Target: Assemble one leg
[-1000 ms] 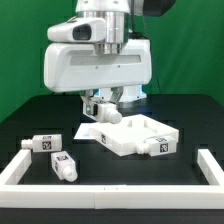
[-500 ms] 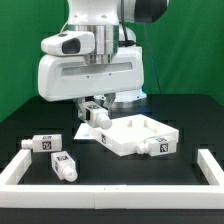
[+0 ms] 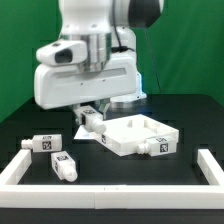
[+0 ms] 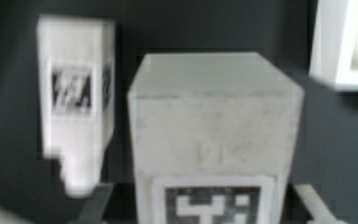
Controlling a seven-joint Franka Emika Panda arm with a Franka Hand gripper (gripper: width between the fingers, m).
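— So where's the leg (image 3: 93,119) at this moment?

— Up in the pincer (image 3: 91,115). The two fingers are pressed in on it, so it's gripped, hanging under the big white arm and low over the black table (image 3: 130,175). I can't make out whether its lower end touches anything.

— And relative to the tray?

— From the outside camera, the leg sits at about ten o'clock of the tray (image 3: 128,143), just beside that corner and outside the raised rim.

— What does the wrist camera give you?

— It's a blurry picture. The gripped leg fills the middle as a pale block, with a black-and-white tag (image 4: 213,203) on its near face. A tagged post (image 4: 78,95) shows close alongside, with a dark gap between them.

— Any more legs lying about?

— Yes, three, well apart from the pincer. A spare leg (image 3: 42,144) lies at eight o'clock of it. A second spare leg (image 3: 63,166) lies at seven o'clock, nearer the white rail (image 3: 120,186) edging the table. A third lies beside the tray.
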